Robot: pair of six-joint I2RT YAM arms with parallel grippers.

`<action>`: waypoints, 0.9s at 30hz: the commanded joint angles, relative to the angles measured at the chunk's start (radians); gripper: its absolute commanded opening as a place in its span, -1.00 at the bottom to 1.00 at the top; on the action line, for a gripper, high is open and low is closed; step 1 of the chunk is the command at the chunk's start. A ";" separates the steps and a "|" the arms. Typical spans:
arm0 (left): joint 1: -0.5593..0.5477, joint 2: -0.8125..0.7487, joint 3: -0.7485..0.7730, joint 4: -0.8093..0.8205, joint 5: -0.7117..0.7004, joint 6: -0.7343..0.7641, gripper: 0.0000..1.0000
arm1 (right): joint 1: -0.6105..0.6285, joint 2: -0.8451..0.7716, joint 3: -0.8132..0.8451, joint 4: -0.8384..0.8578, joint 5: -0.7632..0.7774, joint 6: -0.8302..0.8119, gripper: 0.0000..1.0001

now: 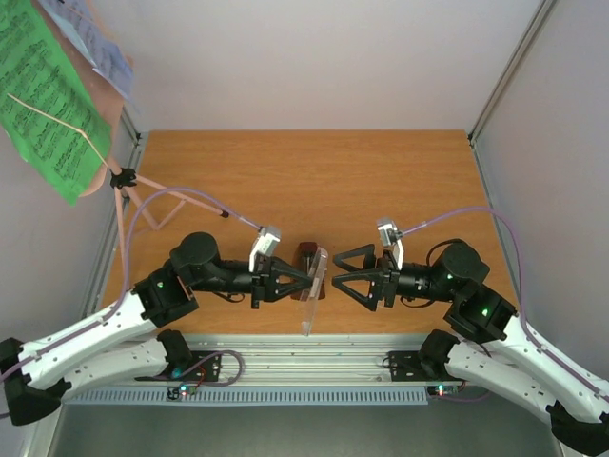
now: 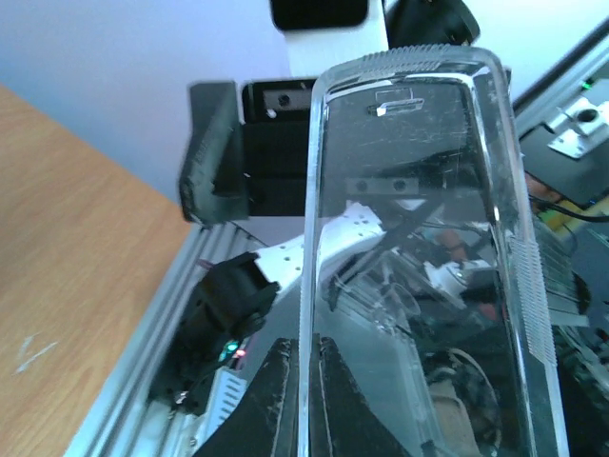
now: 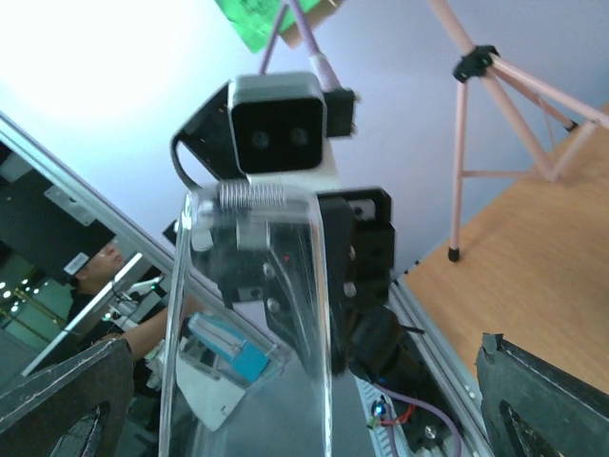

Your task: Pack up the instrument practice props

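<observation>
My left gripper (image 1: 306, 277) is shut on the edge of the metronome's clear cover (image 1: 313, 290), which stands on edge between the two arms. In the left wrist view the cover (image 2: 409, 267) fills much of the frame's right half, its rim pinched between the fingers (image 2: 276, 390). The reddish-brown metronome body (image 1: 307, 251) sits just beyond the cover. My right gripper (image 1: 336, 277) faces the cover from the right, open, its fingers (image 3: 67, 400) wide just short of the cover (image 3: 252, 343). The pink music stand (image 1: 125, 186) stands far left, holding green music sheets (image 1: 48, 95) and white music sheets (image 1: 90, 38).
The stand's pink legs (image 3: 504, 95) reach onto the wooden table (image 1: 314, 176) at its left edge. A metal rail (image 1: 304, 367) runs along the near edge between the arm bases. Grey walls (image 1: 552, 143) close the table on the left and right.
</observation>
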 commanded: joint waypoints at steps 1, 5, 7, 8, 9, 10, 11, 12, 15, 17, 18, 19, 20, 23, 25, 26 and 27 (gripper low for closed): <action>-0.068 0.065 0.031 0.183 -0.006 -0.028 -0.99 | 0.006 0.020 0.062 0.090 -0.058 -0.026 0.97; -0.102 0.092 0.034 0.264 -0.004 -0.058 -0.99 | 0.006 0.036 0.079 0.123 -0.100 -0.034 0.93; -0.108 0.096 0.032 0.282 -0.012 -0.065 -0.99 | 0.006 0.045 0.088 0.137 -0.117 -0.035 0.85; -0.110 0.096 0.032 0.281 -0.016 -0.066 -0.99 | 0.006 0.050 0.090 0.138 -0.122 -0.034 0.81; -0.110 0.096 0.032 0.281 -0.021 -0.065 -0.99 | 0.008 0.055 0.093 0.136 -0.125 -0.033 0.77; -0.110 0.096 0.031 0.280 -0.026 -0.065 -0.99 | 0.007 0.060 0.093 0.138 -0.128 -0.030 0.73; -0.110 0.095 0.030 0.280 -0.032 -0.065 -0.99 | 0.008 0.063 0.092 0.141 -0.130 -0.026 0.69; -0.110 0.095 0.028 0.278 -0.038 -0.065 -0.99 | 0.008 0.067 0.092 0.144 -0.133 -0.024 0.67; -0.110 0.093 0.023 0.274 -0.052 -0.065 -0.99 | 0.008 0.067 0.089 0.151 -0.132 -0.014 0.64; -0.110 0.089 0.019 0.272 -0.062 -0.066 -0.99 | 0.008 0.069 0.089 0.150 -0.132 -0.010 0.65; -0.110 0.087 0.017 0.271 -0.066 -0.065 -0.99 | 0.008 0.070 0.087 0.145 -0.131 -0.007 0.65; -0.110 0.083 0.016 0.272 -0.070 -0.065 -0.99 | 0.008 0.072 0.086 0.141 -0.128 -0.004 0.66; -0.109 0.084 0.014 0.273 -0.075 -0.065 -0.99 | 0.008 0.073 0.081 0.138 -0.126 -0.001 0.66; -0.110 0.080 0.009 0.273 -0.087 -0.068 -0.99 | 0.009 0.069 0.061 0.172 -0.131 0.012 0.65; -0.110 0.077 0.006 0.272 -0.097 -0.068 -0.99 | 0.009 0.068 0.056 0.181 -0.138 0.018 0.63; -0.110 0.076 0.004 0.270 -0.100 -0.069 -0.99 | 0.010 0.069 0.059 0.179 -0.141 0.019 0.62; -0.110 0.074 0.005 0.265 -0.107 -0.069 -0.99 | 0.011 0.071 0.061 0.176 -0.144 0.019 0.60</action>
